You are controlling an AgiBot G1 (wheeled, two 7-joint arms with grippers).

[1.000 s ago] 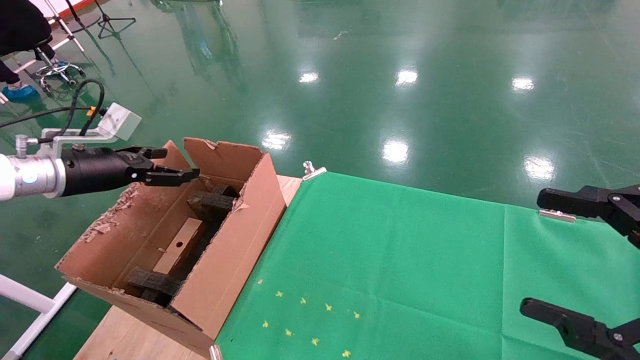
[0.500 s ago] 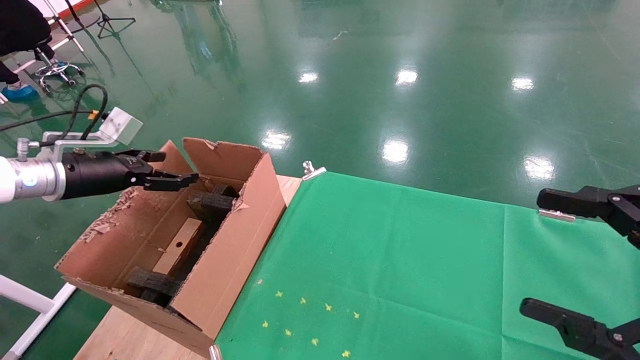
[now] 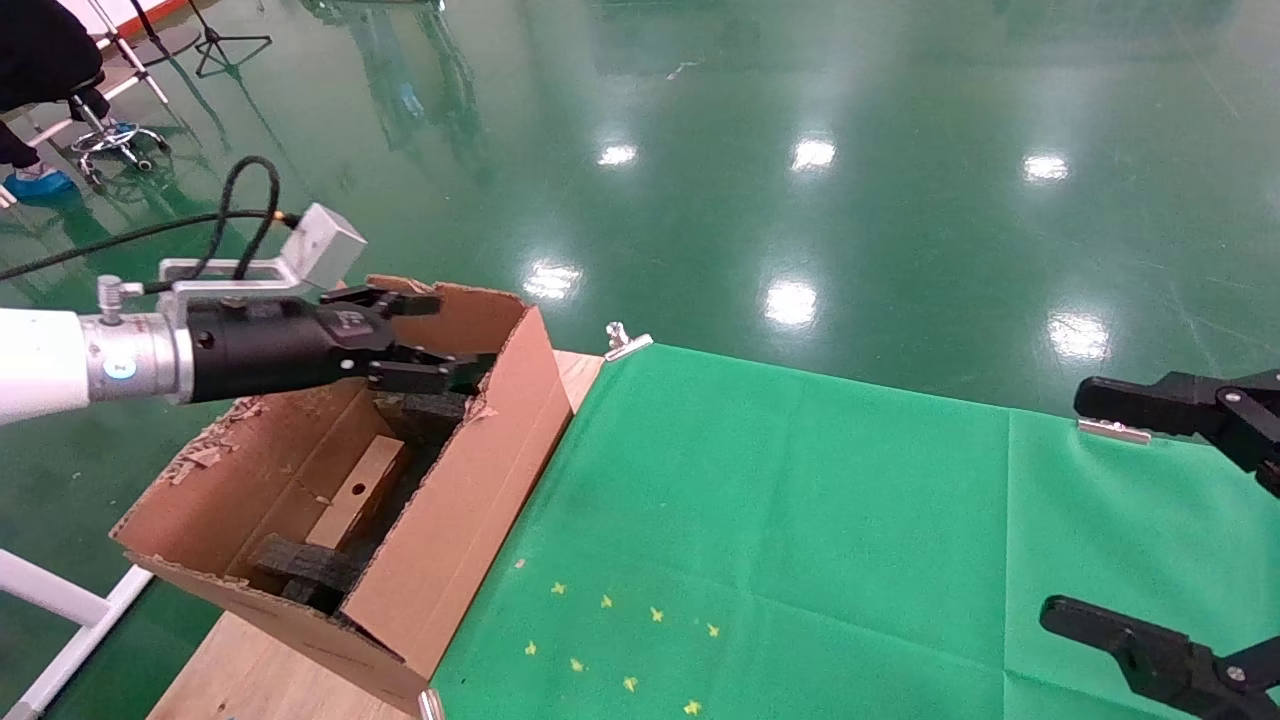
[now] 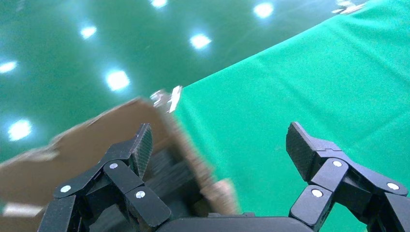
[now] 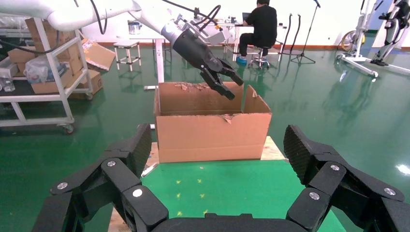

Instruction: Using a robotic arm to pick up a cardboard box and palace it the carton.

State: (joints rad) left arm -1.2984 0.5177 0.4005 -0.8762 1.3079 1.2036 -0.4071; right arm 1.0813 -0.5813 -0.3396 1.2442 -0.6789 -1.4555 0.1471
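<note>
The small, long, plain brown cardboard box (image 3: 357, 492) is lying inside the large brown corrugated carton (image 3: 470, 500) with torn-edged flaps, resting on the carton floor between two black foam pieces (image 3: 425, 408), one at the far end and one at the near end, so the placing itself looks done. The carton is sitting at the left end of the worktop, on bare pale wood (image 3: 260, 670) just beside the green cloth (image 3: 800, 540) that is covering the rest of it. The left gripper (image 3: 440, 335), a black logo-marked unit on the white tubular robotic arm (image 3: 40, 365), is hovering above the carton's far end, over the far foam piece and clear of the box, with its jaws apart and holding nothing; the left wrist view shows both black fingers (image 4: 138, 150) spread wide with only carton edge and cloth beyond them. The step in hand therefore reads as the clearing after release. The next move probably calls for carrying the arm sideways to the right, over the carton's edge towards the green cloth, without catching the tall flaps, since the fingertips are close to the flap rim. The right gripper (image 5: 220, 145) is parked at the right end of the worktop over the cloth, its jaws apart and empty.
</note>
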